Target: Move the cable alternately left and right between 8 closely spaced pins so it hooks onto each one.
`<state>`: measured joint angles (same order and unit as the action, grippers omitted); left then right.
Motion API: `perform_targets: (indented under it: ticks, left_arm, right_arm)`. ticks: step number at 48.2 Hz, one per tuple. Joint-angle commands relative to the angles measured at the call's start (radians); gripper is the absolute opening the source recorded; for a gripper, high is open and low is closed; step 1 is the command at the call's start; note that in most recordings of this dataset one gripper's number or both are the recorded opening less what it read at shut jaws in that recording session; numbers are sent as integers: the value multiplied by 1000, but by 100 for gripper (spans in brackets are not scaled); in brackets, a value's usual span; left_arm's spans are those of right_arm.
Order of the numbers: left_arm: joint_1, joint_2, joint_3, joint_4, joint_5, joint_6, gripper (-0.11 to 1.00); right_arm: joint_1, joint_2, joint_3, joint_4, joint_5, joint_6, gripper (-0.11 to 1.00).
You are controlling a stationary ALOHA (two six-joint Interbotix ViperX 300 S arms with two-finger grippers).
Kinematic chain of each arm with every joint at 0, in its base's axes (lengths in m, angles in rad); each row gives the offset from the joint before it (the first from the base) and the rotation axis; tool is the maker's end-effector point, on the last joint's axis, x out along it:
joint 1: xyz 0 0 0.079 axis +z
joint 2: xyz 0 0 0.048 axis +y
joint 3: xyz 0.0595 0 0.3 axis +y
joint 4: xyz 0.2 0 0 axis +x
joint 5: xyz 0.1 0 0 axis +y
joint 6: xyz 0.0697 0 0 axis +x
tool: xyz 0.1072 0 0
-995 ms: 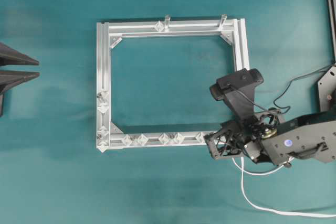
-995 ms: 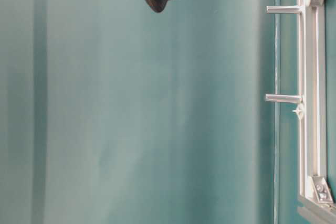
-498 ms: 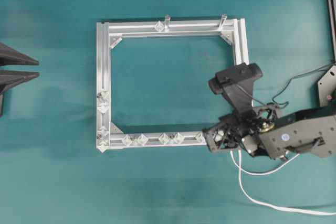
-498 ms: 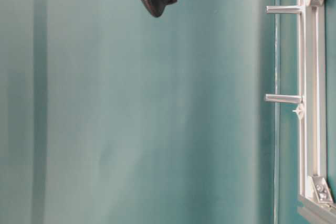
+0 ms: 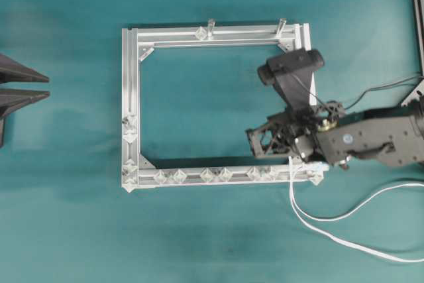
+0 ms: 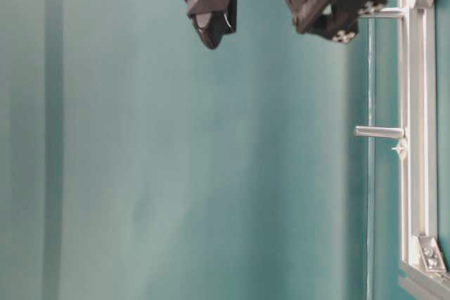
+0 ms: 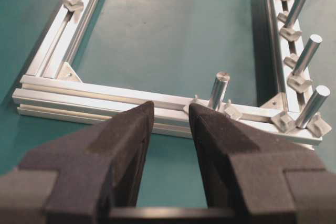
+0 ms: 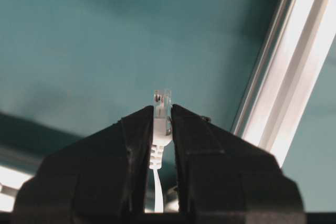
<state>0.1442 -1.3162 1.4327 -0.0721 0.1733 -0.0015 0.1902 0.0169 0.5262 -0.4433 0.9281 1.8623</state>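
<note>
Protruding just past the fingertips of the right gripper (image 8: 162,109), the clear plug of the white cable (image 8: 161,116) is pinched between the two black fingers (image 8: 137,145). Behind them, the cord (image 5: 344,230) trails out and loops across the teal table (image 5: 212,230). Just beside the fingers runs the aluminium frame (image 5: 129,97), with pins (image 5: 207,175) along its near rail. The left gripper (image 7: 169,129) stands released, fingers apart, holding nothing.

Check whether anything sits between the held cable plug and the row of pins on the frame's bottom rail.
Nothing visible does. The right gripper is shut on the cable plug, over the frame opening by its lower right corner. The nearest pins lie just below it in the overhead view, with only open space between.
</note>
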Motion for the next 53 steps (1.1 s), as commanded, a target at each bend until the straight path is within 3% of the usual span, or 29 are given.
perform_targets:
  ticks: [1, 15, 40, 53]
  left_arm:
    - [2, 8, -14, 3, -9, -5, 38]
    - [5, 6, -14, 5, -9, -5, 38]
    - [2, 8, -14, 5, -11, -5, 38]
    - [5, 6, -14, 5, -9, -6, 38]
  right_arm:
    - [-18, -25, -5, -6, -18, -15, 13]
    - [-48, -6, -21, -8, -60, -54, 13]
    - [-60, 143, -204, -28, -104, -115, 13]
    - [-52, 160, -233, -15, -92, -114, 13]
